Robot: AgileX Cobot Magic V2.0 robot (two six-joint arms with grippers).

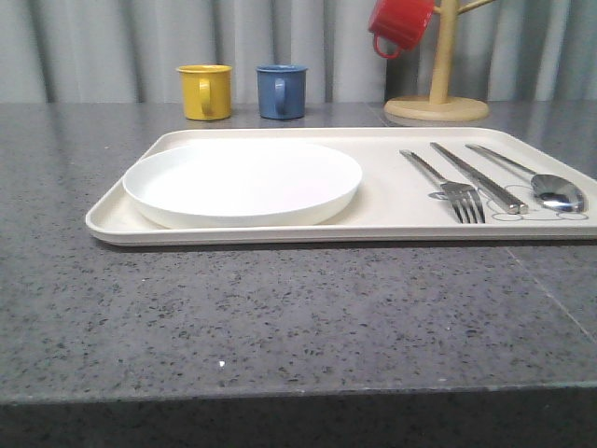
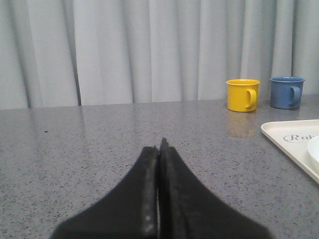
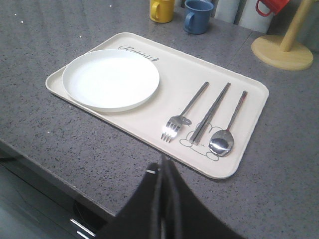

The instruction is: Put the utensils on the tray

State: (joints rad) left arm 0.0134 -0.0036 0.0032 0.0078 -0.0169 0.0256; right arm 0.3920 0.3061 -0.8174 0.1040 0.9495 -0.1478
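The cream tray (image 1: 392, 201) (image 3: 249, 99) lies on the grey counter. On its right part the fork (image 1: 448, 184) (image 3: 185, 108), chopsticks (image 1: 478, 176) (image 3: 211, 113) and spoon (image 1: 536, 180) (image 3: 229, 127) lie side by side, the spoon rightmost. A corner of the tray (image 2: 289, 139) shows in the left wrist view. My left gripper (image 2: 159, 149) is shut and empty, low over bare counter to the left of the tray. My right gripper (image 3: 164, 172) is shut and empty, raised above the counter's near edge in front of the tray.
A round white plate (image 1: 242, 179) (image 3: 117, 78) fills the tray's left part. Behind the tray stand a yellow mug (image 1: 205, 91) (image 2: 242, 94), a blue mug (image 1: 281, 91) (image 2: 286, 92) and a wooden mug stand (image 1: 438, 93) with a red mug (image 1: 399, 23).
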